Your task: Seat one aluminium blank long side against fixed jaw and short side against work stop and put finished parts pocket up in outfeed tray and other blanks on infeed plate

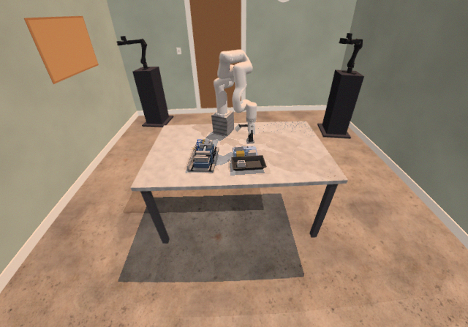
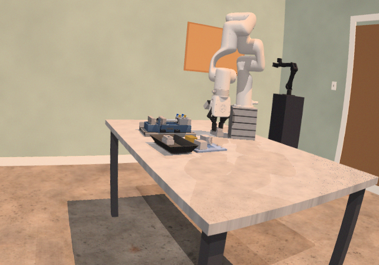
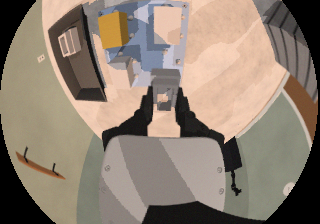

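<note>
Grey block (image 3: 164,83), pocket visible in its top face, so apparently a finished part: clamped between the fingers of the gripper (image 3: 164,106), jaws closed partway on its sides. In the exterior view it hangs just above the table (image 2: 250,176), beside the far edge of the blue infeed plate (image 3: 175,14). Brass blank (image 3: 114,28) sits on the plate's left half. Dark outfeed tray (image 3: 90,80) lies left of the plate, one grey part (image 3: 67,44) inside. Vise (image 1: 203,153) stands further left in the top view.
</note>
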{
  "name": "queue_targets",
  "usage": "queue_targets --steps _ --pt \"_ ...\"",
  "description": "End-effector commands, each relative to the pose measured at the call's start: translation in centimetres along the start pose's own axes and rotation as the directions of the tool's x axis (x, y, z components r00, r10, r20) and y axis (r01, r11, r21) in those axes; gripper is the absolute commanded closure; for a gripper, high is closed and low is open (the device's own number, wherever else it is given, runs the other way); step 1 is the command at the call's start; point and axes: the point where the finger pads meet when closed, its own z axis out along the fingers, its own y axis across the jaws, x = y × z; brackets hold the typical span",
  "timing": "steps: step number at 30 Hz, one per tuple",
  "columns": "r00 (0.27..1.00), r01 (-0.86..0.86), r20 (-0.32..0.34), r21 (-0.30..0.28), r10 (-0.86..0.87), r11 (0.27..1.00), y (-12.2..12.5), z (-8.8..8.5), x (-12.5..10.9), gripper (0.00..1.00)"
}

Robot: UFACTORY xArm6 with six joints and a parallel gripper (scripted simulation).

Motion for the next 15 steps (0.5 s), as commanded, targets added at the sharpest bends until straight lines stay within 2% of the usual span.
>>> queue_targets --steps 1,8,15 --pt "1.0 0.001 0.008 -0.012 -0.001 1.0 -0.1 -1.9 0.0 1.0" --pt "1.0 0.001 0.008 -0.012 -0.001 1.0 -0.2 -4.9 0.1 1.0" --pt "1.0 0.001 0.008 -0.012 -0.001 1.0 -0.2 -5.8 0.1 1.0"
